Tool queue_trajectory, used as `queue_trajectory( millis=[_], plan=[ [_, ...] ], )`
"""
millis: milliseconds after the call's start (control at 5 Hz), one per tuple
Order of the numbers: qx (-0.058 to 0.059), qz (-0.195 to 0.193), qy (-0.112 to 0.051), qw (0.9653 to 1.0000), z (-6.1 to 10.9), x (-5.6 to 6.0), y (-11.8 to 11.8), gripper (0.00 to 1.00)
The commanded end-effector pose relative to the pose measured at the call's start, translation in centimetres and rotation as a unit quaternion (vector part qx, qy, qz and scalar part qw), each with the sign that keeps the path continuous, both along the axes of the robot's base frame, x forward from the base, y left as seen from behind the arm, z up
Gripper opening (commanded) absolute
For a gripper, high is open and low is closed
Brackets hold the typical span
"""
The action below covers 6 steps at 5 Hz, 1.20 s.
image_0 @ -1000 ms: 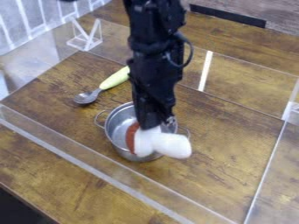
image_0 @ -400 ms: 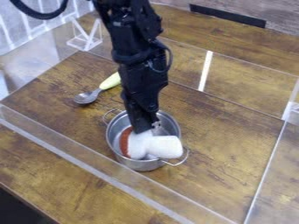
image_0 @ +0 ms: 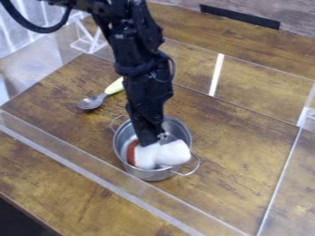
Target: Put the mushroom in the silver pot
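Note:
The silver pot (image_0: 121, 135) stands on the wooden table near the middle, a little loop handle at its right front. The mushroom (image_0: 165, 155) lies inside it, white stem toward the right front and reddish-brown cap (image_0: 132, 148) low against the left wall. My gripper (image_0: 153, 135) reaches straight down into the pot's mouth and stays shut on the mushroom near where cap and stem meet. The black arm hides the pot's far rim.
A grey metal spoon (image_0: 88, 102) lies left of the pot, with a slim yellow-green handle. Clear acrylic walls (image_0: 216, 76) fence the work area. A white rack (image_0: 87, 37) stands at the back left.
The arm has swung left and lowered. The mushroom, earlier hanging over the pot's right front rim, now rests down inside the pot, still gripped.

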State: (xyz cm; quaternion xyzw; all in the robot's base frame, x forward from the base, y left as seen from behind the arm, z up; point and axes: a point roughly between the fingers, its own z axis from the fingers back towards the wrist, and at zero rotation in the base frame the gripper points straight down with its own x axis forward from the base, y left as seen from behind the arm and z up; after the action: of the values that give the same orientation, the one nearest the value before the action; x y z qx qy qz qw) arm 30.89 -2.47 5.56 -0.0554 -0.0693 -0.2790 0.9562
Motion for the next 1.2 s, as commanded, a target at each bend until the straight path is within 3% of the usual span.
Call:
queue_trajectory(
  millis=[0,800,1000],
  plan=[
    [-0.009,0.009,-0.013,0.9998,0.22,0.28,0.52,0.0],
    [-0.052,0.019,0.004,0.9984,-0.19,0.1,0.22,0.0],
    [-0.051,0.022,0.008,0.9984,0.22,0.1,0.42,1.0]
  ],
)
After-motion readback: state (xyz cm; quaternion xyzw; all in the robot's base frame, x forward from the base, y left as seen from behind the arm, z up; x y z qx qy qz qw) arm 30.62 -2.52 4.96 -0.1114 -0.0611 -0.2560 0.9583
